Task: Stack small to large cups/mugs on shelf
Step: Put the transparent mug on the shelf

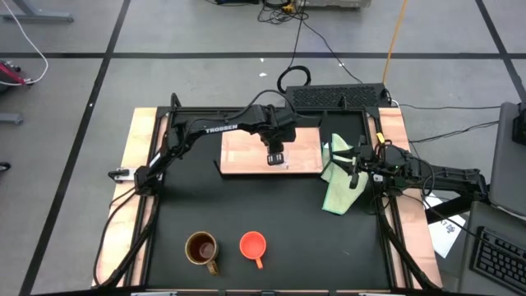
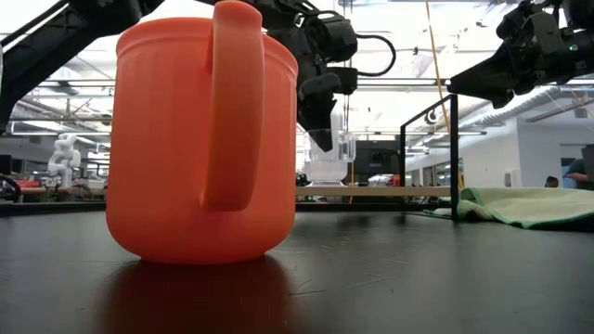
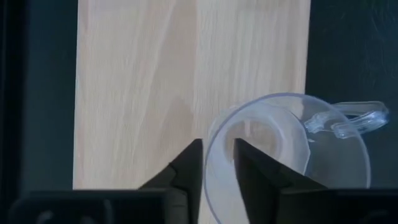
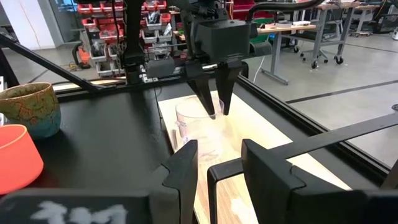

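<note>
From above, the left gripper (image 1: 276, 158) hangs over the shelf (image 1: 246, 150) near the counter's back edge, while the brown mug (image 1: 201, 249) and orange cup (image 1: 252, 244) wait untouched near the front edge, so stacking has barely begun. At counter level, the clear glass cup (image 2: 345, 148) stands upright. The left wrist view shows fingers (image 3: 186, 171) open on either side of its rim, handle pointing sideways. The right gripper (image 4: 214, 165) idles near the right edge, fingers spread over the green cloth (image 1: 339, 185).
</note>
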